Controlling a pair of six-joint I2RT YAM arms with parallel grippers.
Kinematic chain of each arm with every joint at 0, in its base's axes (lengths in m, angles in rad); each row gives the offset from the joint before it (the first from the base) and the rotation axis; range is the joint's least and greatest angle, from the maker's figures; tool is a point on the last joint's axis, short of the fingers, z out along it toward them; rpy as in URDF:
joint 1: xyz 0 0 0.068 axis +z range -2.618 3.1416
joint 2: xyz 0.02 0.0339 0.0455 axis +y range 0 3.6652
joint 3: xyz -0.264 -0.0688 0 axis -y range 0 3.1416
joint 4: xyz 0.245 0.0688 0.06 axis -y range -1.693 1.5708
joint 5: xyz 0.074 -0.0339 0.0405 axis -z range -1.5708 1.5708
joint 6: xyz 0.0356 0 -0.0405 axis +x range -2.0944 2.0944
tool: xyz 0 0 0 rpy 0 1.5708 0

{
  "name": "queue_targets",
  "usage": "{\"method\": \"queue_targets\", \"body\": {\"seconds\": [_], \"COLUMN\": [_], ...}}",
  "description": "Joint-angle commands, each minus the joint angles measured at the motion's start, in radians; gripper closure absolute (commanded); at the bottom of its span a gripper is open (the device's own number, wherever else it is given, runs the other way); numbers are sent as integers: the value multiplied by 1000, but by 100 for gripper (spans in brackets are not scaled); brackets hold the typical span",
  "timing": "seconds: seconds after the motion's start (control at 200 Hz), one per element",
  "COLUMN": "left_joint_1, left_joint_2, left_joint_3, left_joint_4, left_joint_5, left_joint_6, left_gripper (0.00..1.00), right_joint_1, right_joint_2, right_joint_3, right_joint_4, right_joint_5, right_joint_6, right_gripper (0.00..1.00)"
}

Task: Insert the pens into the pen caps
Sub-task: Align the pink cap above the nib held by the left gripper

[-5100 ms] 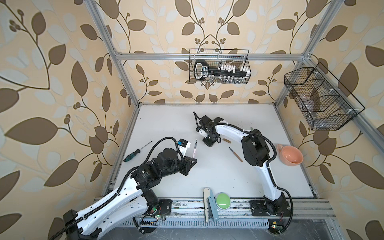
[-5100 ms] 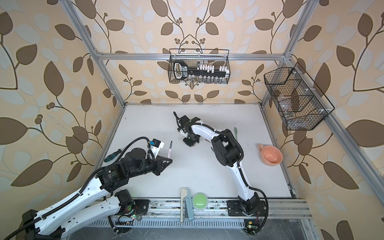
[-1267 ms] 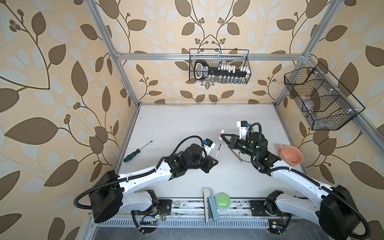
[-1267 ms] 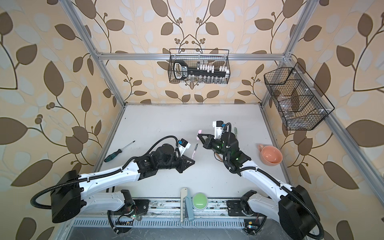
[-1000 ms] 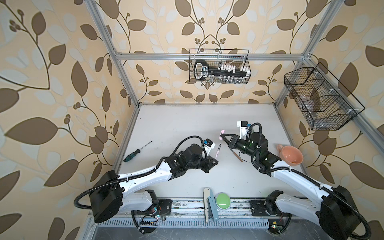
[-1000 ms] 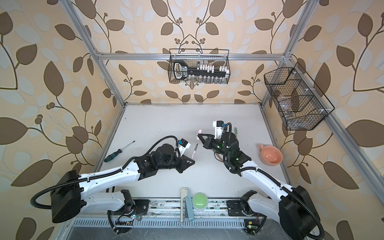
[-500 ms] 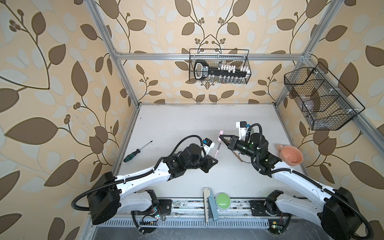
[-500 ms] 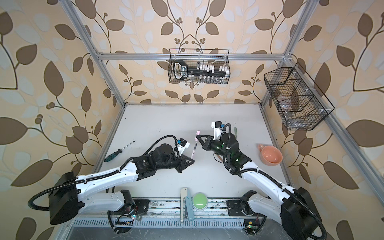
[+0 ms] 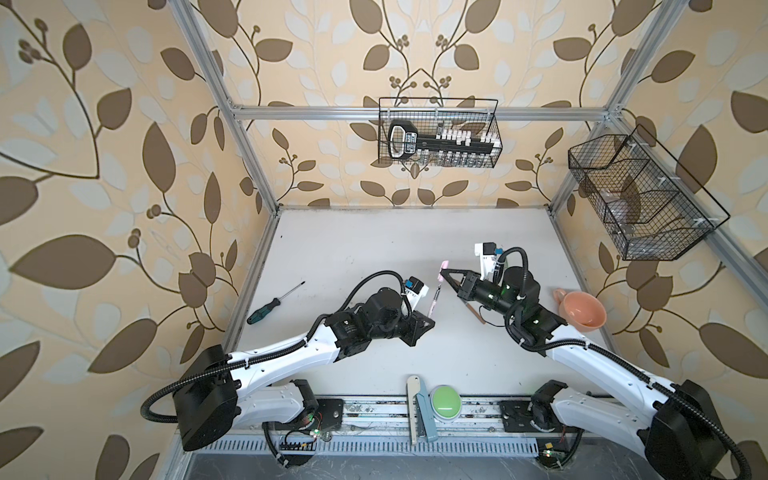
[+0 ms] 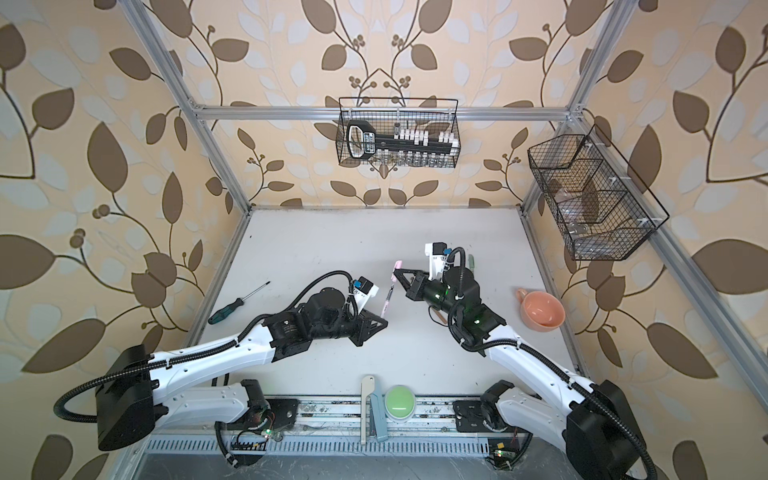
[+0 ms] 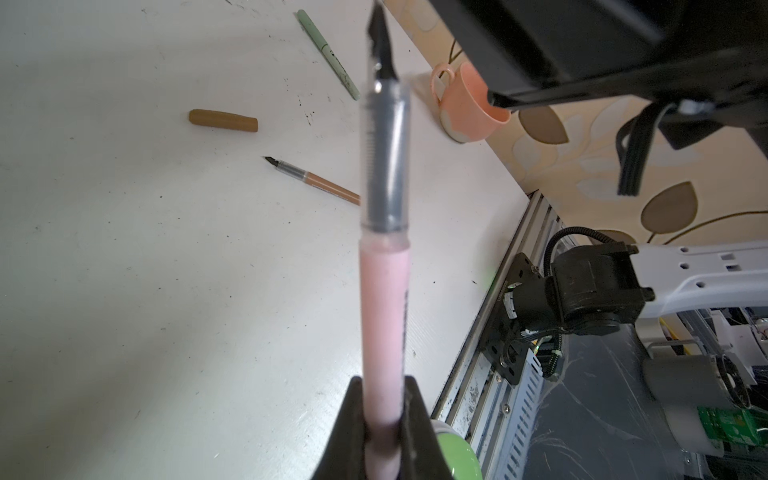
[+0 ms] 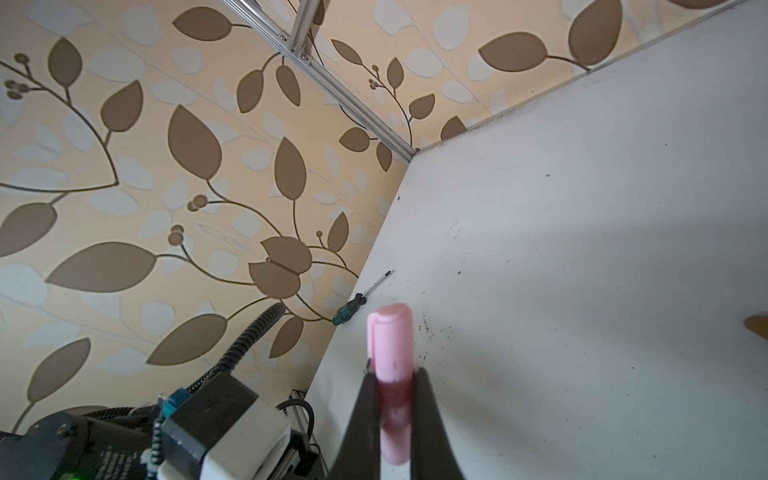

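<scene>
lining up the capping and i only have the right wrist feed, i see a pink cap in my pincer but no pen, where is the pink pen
Observer: The left pincer grips the pink pen low on its barrel, dark tip pointing away from the pincer.
Operator: is it seated yet
Observer: No. In the left wrist view its dark tip and clear section are fully bare; in a top view the pink cap sits just ahead of the tip.
Operator: anything else to cap after this
Observer: A brown pen lies uncapped on the table, with the brown cap lying apart from it.
</scene>
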Motion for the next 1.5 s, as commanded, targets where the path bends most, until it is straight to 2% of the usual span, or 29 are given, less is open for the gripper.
{"method": "queue_targets", "body": {"seconds": [0.0, 0.435, 0.925, 1.494], "left_joint_1": [-13, -13, -13, -14], "left_joint_2": [-8, -20, -37, -40], "left_joint_3": [-1, -4, -2, 5], "left_joint_4": [18, 11, -13, -6], "left_joint_5": [-2, -12, -30, -7], "left_joint_6": [23, 26, 34, 23], "left_gripper": [96, 97, 97, 97], "right_joint_1": [-16, 32, 41, 40], "right_joint_2": [-25, -1, -60, -10], "right_joint_3": [21, 12, -12, -10], "right_joint_4": [24, 13, -52, 2], "right_joint_5": [6, 8, 43, 30], "right_joint_6": [14, 9, -11, 3], "right_gripper": [95, 95, 96, 96]}}
